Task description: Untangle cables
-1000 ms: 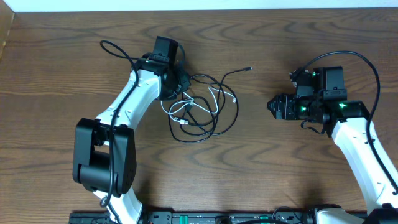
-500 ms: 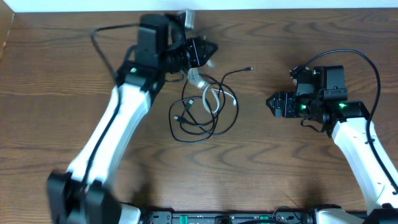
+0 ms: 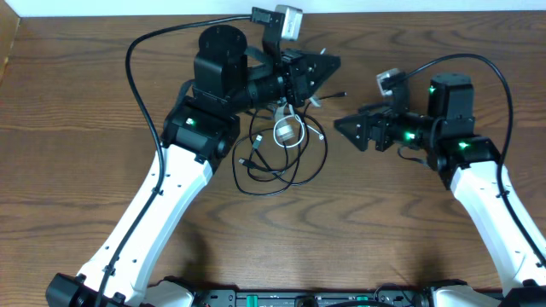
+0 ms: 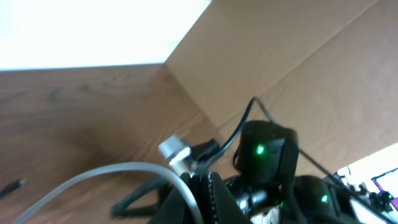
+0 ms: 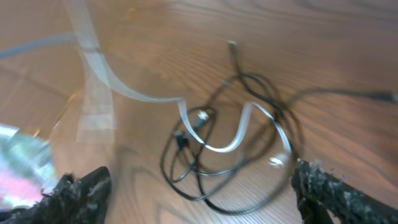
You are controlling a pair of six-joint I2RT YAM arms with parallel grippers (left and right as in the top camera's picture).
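Left gripper (image 3: pixel 326 65) is up off the table (image 3: pixel 85 128), at about 1 o'clock from the cable pile. Its fingers are pressed together on the white cable (image 5: pixel 221 149). In the left wrist view the pale strand runs straight into the closed tips (blurred, but the pinch reads clearly).

The white cable rises from the pile toward that gripper. Its lower loop and one plug end hang in among the black loops, so the two are not separated yet.

The black cable (image 3: pixel 290 175) lies flat on the wood near table centre in several overlapping loops, with one plug end pointing out at 2 o'clock.

Right gripper (image 3: pixel 343 128) sits at 3 o'clock from the pile, near it but not touching. Its fingers (image 5: pixel 81 193) are spread wide and hold nothing.
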